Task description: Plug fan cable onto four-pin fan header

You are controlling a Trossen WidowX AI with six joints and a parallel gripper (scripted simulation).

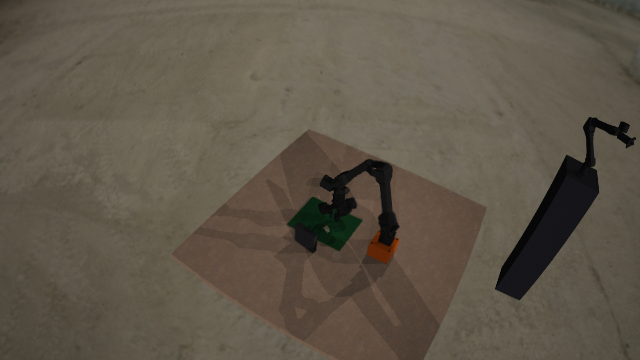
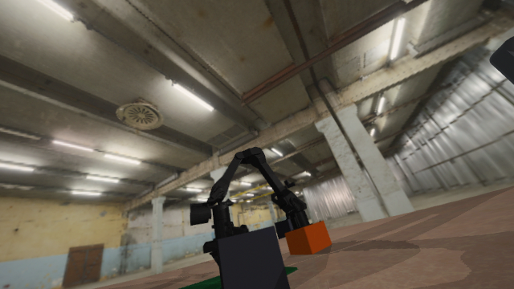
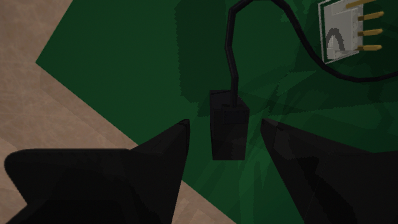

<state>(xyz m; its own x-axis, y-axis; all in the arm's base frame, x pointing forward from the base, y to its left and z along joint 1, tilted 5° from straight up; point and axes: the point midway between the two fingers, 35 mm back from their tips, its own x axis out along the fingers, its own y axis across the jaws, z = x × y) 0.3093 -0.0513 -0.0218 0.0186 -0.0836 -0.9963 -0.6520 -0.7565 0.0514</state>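
Header [image 3: 344, 32] cropped at top, board's [image 1: 305, 216] [image 2: 209, 283] [image 3: 125, 60] edges cut off, end effector [image 1: 338, 216] [image 3: 224, 124] partly spread.

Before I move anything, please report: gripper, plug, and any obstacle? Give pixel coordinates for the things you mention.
Gripper [image 1: 339, 218] [image 3: 224, 124] open, fingers either side of plug [image 3: 229, 127], gaps both sides. Plug off the four-pin header [image 3: 342, 32]. Cable [image 3: 231, 47] loops between plug and header; may snag.

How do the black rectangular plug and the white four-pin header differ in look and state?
The black rectangular plug is plain and dark; the white four-pin header is pale, with brass-coloured pins. A black cable runs from the plug; the header has none plugged onto its pins. The plug lies between the hand's open fingers, with gaps on both sides; the header is outside them. Both are seen against the green board.
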